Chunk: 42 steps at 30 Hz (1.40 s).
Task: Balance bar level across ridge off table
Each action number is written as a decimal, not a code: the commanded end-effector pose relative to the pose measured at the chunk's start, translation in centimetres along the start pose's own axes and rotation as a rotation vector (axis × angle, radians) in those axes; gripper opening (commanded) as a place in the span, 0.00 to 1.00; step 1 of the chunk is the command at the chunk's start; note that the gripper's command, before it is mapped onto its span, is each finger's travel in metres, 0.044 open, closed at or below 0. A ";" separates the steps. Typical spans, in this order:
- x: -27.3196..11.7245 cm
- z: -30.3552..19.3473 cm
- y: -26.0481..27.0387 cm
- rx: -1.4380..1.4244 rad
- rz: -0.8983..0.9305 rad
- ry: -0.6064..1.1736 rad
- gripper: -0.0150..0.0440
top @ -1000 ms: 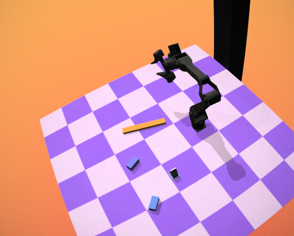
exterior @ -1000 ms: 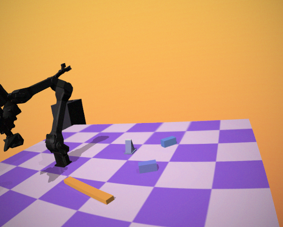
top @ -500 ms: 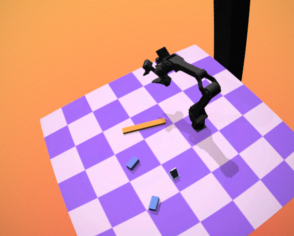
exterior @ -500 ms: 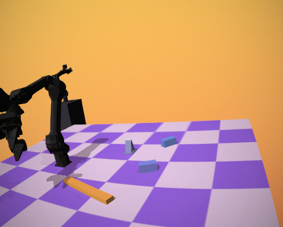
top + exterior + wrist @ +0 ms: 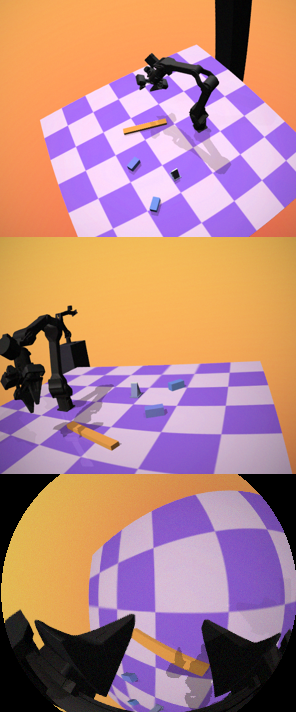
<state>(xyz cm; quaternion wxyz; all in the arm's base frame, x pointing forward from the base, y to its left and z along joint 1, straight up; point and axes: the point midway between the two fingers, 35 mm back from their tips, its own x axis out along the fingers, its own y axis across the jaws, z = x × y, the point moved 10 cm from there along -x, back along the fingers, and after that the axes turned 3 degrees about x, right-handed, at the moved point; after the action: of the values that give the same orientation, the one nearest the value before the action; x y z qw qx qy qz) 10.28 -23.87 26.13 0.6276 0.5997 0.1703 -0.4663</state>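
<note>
The orange bar (image 5: 145, 126) (image 5: 97, 436) (image 5: 160, 647) lies flat on the checkered table, touching neither the blocks nor the grey piece. A small grey upright piece (image 5: 175, 174) (image 5: 134, 389) on a thin base, with a sloping side, stands apart from the bar; it looks like the ridge. My gripper (image 5: 146, 89) (image 5: 34, 408) (image 5: 171, 622) is open and empty. It hangs high above the table, off to the bar's side, with its shadow falling across one end of the bar. In the wrist view the bar shows below and between the fingers, its near end partly behind the right finger.
One blue block (image 5: 133, 163) (image 5: 155, 411) (image 5: 130, 677) lies between the bar and a second blue block (image 5: 155, 204) (image 5: 176, 385), which is farther from the arm. The grey piece stands to one side of them. A black pillar (image 5: 232, 37) rises beyond the table edge behind the arm.
</note>
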 end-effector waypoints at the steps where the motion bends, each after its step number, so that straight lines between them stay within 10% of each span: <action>1: 1.1 -0.9 0.9 -0.134 -0.051 0.056 0.79; 42: 6.9 -12.4 6.3 -1.443 -0.322 0.651 0.79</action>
<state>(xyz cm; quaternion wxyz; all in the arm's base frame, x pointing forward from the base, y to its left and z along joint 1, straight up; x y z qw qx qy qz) 22.74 -16.45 21.88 0.7092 0.1403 0.6758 -0.1434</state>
